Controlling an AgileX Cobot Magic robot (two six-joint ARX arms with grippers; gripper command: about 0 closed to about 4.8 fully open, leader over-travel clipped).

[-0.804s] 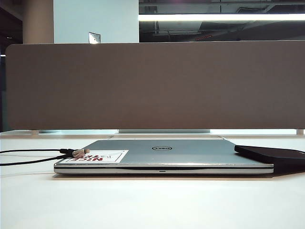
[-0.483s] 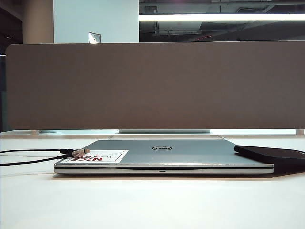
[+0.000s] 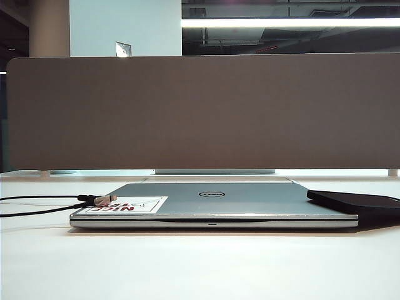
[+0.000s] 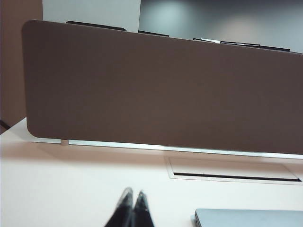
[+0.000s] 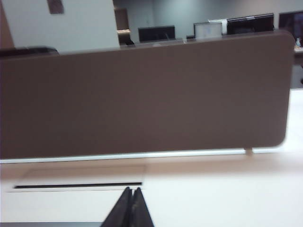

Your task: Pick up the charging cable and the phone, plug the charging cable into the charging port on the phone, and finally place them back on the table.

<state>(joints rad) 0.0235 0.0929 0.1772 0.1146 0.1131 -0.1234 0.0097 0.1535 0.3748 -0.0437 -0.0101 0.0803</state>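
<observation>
high above the white tabletop [image 3: 200,262], both the left gripper [image 4: 133,210] and right gripper [image 5: 131,206] are shut and empty, so the charging cable [image 3: 105,200] could be confused with its black-plugged neighbour [image 3: 86,198].

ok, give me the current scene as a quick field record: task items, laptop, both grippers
charging cable: plug rests on the laptop's left front corner; cord runs off left over the table
phone: on the laptop's right edge toward the front corner, overhanging
laptop: closed, silver, flat on table
partition: upright behind laptop
left gripper: shut, empty, above table, away from cable
right gripper: shut, empty, away from phone
task progress: nothing picked up yet
</observation>
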